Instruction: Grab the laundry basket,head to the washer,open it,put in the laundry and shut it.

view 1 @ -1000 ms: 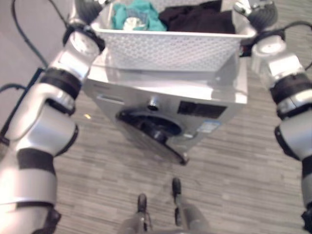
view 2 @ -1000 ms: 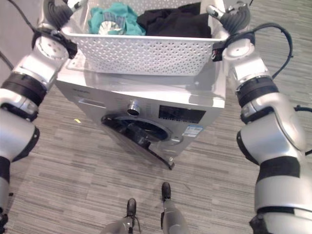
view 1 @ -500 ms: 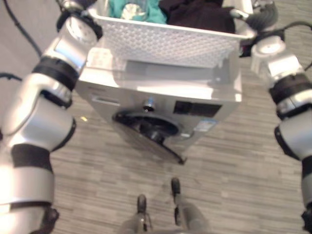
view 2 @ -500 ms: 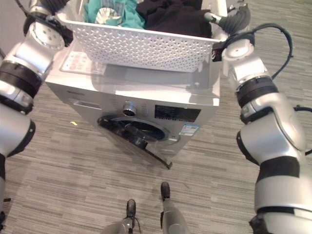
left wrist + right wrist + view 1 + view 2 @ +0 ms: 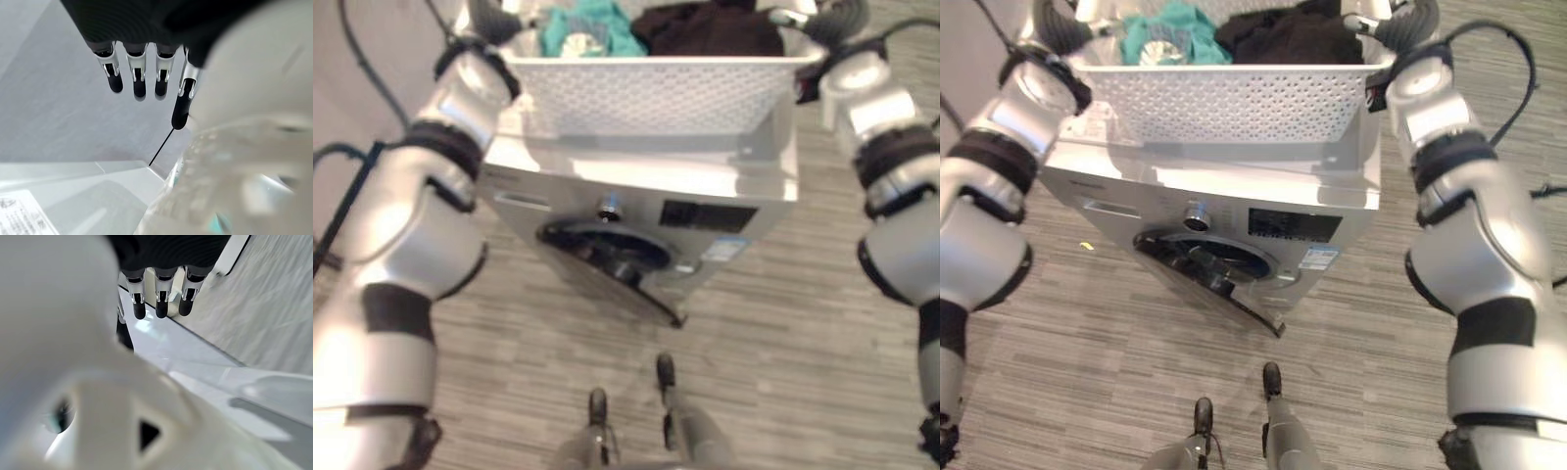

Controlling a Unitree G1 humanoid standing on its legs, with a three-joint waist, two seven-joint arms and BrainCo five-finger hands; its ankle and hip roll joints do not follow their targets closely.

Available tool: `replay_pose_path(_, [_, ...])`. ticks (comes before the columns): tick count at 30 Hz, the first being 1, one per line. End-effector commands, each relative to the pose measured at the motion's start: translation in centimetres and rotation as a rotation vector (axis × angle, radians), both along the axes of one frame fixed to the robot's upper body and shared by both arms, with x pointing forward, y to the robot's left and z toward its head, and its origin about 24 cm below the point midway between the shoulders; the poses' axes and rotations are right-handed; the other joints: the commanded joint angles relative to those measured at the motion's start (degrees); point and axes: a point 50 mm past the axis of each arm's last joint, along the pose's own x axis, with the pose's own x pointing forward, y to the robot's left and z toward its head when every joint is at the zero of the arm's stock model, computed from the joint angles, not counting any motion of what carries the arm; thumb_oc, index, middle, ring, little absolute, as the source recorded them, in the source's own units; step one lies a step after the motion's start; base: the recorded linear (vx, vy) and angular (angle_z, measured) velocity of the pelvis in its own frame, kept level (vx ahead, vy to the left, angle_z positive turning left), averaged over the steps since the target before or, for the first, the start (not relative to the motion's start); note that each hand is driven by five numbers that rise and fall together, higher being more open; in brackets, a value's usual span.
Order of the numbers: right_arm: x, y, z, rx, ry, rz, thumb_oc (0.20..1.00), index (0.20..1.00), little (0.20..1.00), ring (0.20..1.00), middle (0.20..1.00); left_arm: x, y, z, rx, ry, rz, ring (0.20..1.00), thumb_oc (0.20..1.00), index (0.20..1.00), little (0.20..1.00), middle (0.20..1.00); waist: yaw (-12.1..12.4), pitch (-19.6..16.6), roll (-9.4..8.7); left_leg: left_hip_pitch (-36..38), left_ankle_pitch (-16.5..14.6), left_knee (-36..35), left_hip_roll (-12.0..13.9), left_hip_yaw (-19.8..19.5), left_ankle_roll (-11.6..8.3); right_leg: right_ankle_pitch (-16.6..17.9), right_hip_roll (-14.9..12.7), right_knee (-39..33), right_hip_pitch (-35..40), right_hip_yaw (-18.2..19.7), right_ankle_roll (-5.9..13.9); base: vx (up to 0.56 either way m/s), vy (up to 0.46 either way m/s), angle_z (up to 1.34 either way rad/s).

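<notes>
Left eye view: laundry basket [image 5: 651, 93] sits level again on washer [image 5: 636, 211] top vs tilted 0.5 s ago, so I judge it's parked and door's next.

Right eye view: door [image 5: 1209, 269] already ajar; panel print too small to read.

Wrist views: left hand [image 5: 139, 73] and right hand [image 5: 159, 301] fingers straight beside basket ends, holding the basket.

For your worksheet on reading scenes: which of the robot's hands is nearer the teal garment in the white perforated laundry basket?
Left. The left hand is at the white perforated laundry basket's end beside the teal garment; the right hand is at the far end, by the black clothes.
</notes>
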Motion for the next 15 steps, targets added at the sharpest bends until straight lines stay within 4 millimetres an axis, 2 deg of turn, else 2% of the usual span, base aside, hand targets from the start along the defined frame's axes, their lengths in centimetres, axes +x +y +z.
replay_pose_path(1, [-1.6, 2.5, 6.4, -0.017, -0.116, 0.030, 1.000, 1.000, 1.000, 1.000, 1.000, -3.3, -2.6, 9.7, 0.027, -0.200, -0.074, 1.000, 1.000, 1.000, 1.000, 1.000, 1.98, 3.03, -0.47, -4.76, 1.77, 2.90, 3.93, 2.22, -0.60, -6.56, -3.68, 2.89, 2.19, -0.26, 6.83, 0.00, 0.000, 0.00])
replay_pose_path(6, [-1.7, 1.9, 6.4, 0.015, -0.092, 0.018, 1.000, 1.000, 1.000, 1.000, 1.000, -3.2, -1.6, 9.4, -0.037, -0.163, -0.074, 1.000, 1.000, 1.000, 1.000, 1.000, 2.64, 3.36, -0.86, -6.04, 1.35, 4.25, 3.68, 1.84, -0.62, -6.45, -3.69, 2.65, 1.93, -0.50, 6.61, -0.01, -0.006, 0.05])
replay_pose_path(14, [-1.4, 2.7, 5.9, 0.049, -0.089, 0.055, 1.000, 1.000, 1.000, 1.000, 1.000, -4.2, -0.6, 11.3, -0.060, -0.219, -0.082, 1.000, 1.000, 1.000, 1.000, 1.000, 2.71, 3.65, -1.22, -7.47, 0.69, 5.74, 3.36, 1.77, -0.66, -6.66, -3.86, 2.97, 1.41, -0.74, 6.20, 0.00, -0.001, 0.00])
replay_pose_path(15, [-1.5, 2.8, 6.1, 0.093, -0.113, 0.069, 1.000, 1.000, 1.000, 1.000, 1.000, -4.5, -0.4, 11.7, -0.062, -0.232, -0.081, 1.000, 1.000, 1.000, 1.000, 1.000, 2.73, 3.60, -1.15, -7.66, 0.51, 5.98, 3.22, 1.65, -0.66, -6.70, -3.89, 3.07, 1.35, -0.77, 6.12, 0.00, 0.000, 0.00])
